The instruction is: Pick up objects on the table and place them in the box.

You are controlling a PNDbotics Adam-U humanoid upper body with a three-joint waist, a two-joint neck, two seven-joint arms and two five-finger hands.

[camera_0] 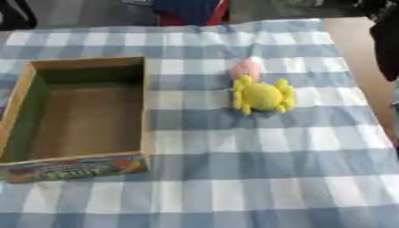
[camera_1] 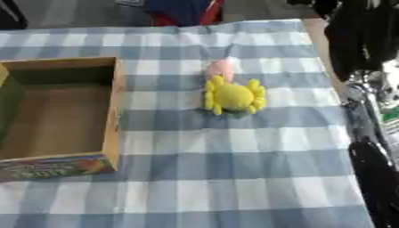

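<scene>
Beside box point(camera_0: 86, 111), untouched yellow toy point(camera_0: 262, 96)

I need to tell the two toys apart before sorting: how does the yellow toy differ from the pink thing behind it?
The yellow toy is round with stubby legs round its edge; the pink thing is a smooth blob with no legs that I can see. The yellow toy looks larger and lies nearer the robot; the pink thing sits at its far side, close against it. Both lie on the checked cloth, to the right of the open box, which holds neither.
</scene>
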